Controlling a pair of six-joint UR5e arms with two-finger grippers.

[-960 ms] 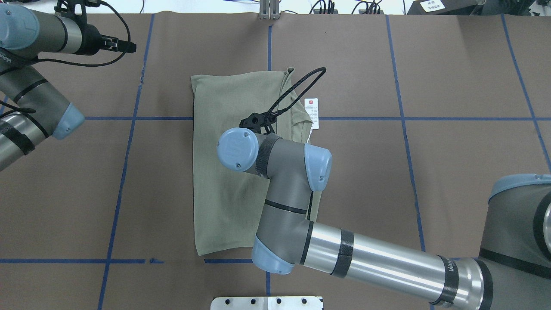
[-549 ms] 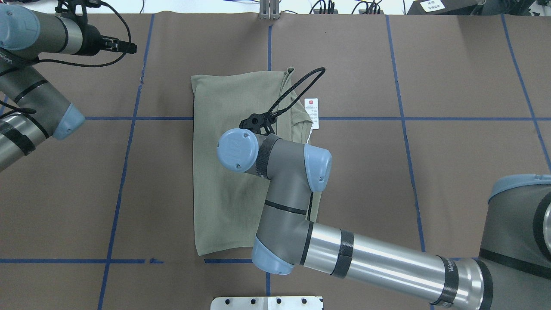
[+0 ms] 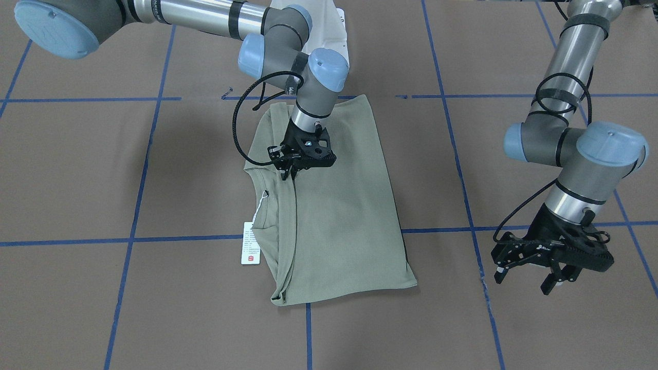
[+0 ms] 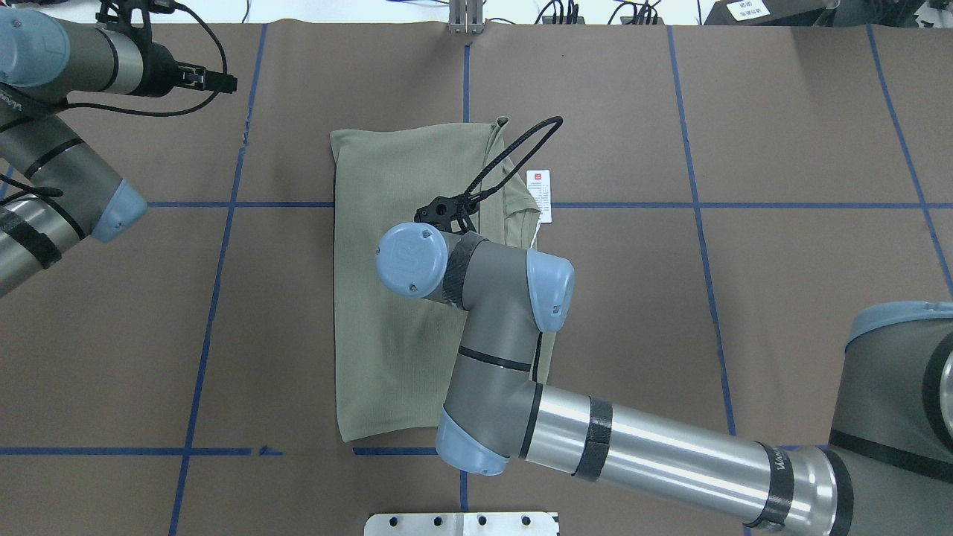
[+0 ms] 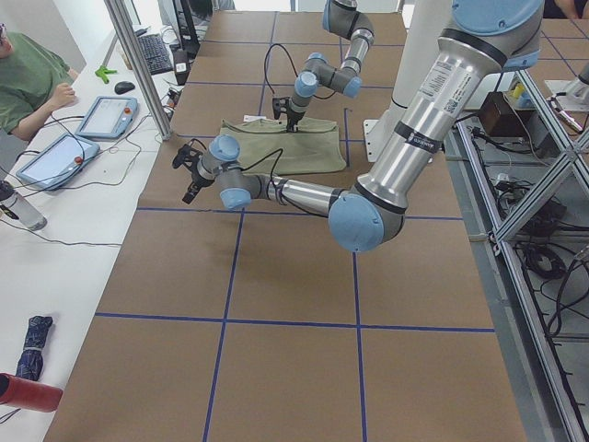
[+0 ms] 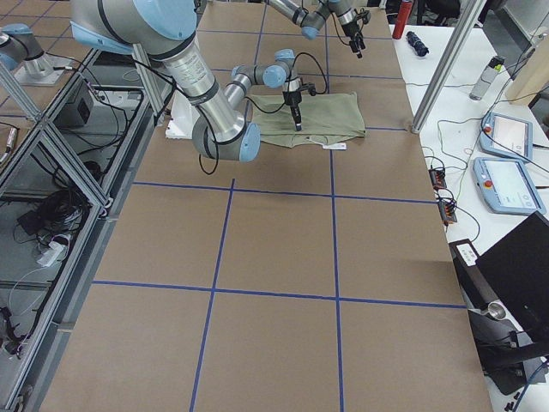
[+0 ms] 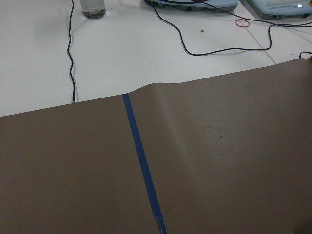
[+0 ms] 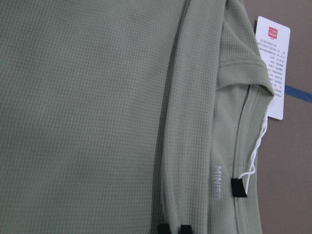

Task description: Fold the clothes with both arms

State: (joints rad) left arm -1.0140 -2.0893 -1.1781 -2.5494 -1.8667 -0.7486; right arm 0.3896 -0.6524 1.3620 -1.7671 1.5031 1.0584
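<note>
The sage-green knit shirt (image 3: pixel 339 205) lies flat in the middle of the tabletop (image 3: pixel 128 318). Its long side runs from the robot's edge toward the operators' edge. It is already folded in half, hem toward neck, into a wide rectangle. No sleeve hangs loose, and the round neck sits along the long edge on the robot's right. The white hang tag (image 3: pixel 250 243) rests on the bare surface just beside that edge, on its string.

I judge the hem-to-neck fold done. At least one crosswise fold is probably left to bring the two short ends together.

The right gripper (image 3: pixel 286 173) points down onto the shirt by the neck edge. Its fingers are drawn narrow, with the tips at the cloth. The right wrist view shows a ridge of fabric running between them, but I cannot tell whether they pinch it or only touch it.

The left gripper (image 3: pixel 524 280) hovers over bare tabletop toward the robot's left end, well apart from the shirt. Its fingers are spread wide and hold nothing.

Count: one shirt, one hang tag, two arms and two grippers.
</note>
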